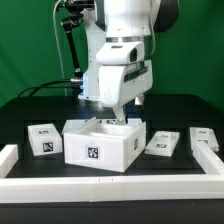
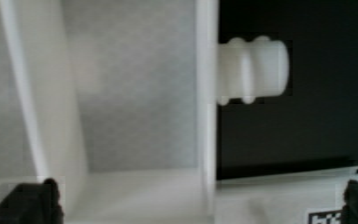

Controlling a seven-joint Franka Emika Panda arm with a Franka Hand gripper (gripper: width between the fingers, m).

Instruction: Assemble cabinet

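Cabinet shell just under claw, fingers spread astride one wall

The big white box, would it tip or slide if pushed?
The cabinet would probably slide rather than tip: it looks low and wide and sits flat on the table. It is likely stiff, since its walls look like hard board. Being hollow with thin walls, it is probably light for its size.
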